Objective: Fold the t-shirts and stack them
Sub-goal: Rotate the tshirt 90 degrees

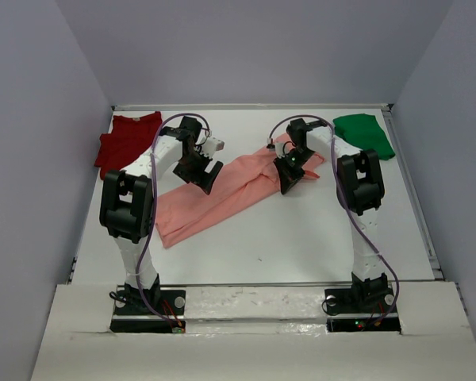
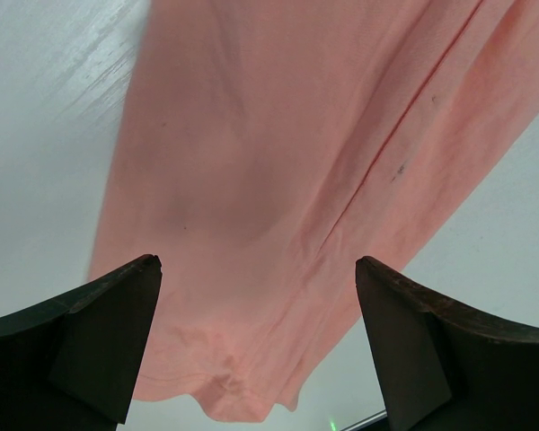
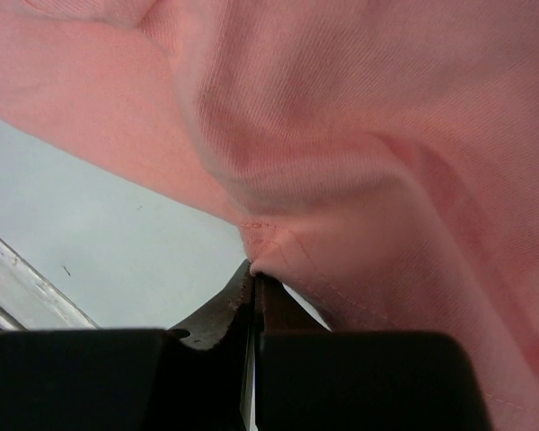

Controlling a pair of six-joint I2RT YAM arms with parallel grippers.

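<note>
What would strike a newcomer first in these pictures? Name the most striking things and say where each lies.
The salmon-pink shirt sprawls diagonally across the middle of the white table. The right tool is shut on a stitched edge near its far right end, while the left tool hangs open above its left part. A dark red shirt lies at the far left corner, a bright green shirt at the far right.

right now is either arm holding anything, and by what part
Right jaws pinch the salmon-pink cloth t-shirt at a stitched hem edge; the left jaws hold nothing.
</note>
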